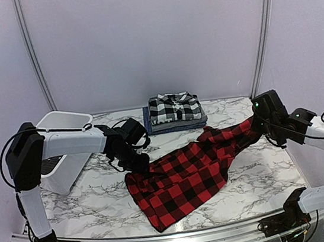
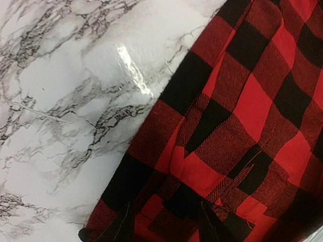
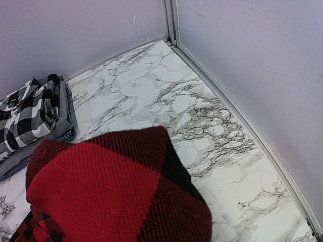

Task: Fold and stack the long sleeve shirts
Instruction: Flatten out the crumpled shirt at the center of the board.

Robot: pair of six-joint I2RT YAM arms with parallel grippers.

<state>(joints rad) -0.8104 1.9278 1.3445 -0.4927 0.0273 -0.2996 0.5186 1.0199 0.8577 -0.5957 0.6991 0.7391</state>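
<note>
One pair of red-and-black trousers (image 1: 181,178), clenched in right end effector (image 1: 257,125), left end effector (image 1: 136,162) above, unclear

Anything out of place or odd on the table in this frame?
Nothing is spilled or damaged. The red-and-black trousers lie rumpled and diagonal across the table, one end lifted at the right gripper, where bunched cloth fills much of the wrist view. The folded stack at the back sits neat.

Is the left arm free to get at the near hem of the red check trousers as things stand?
Probably yes. The left end effector sits at the edge of the red check trousers, and the near hem lies flat on the table close by, nothing covering it.
</note>
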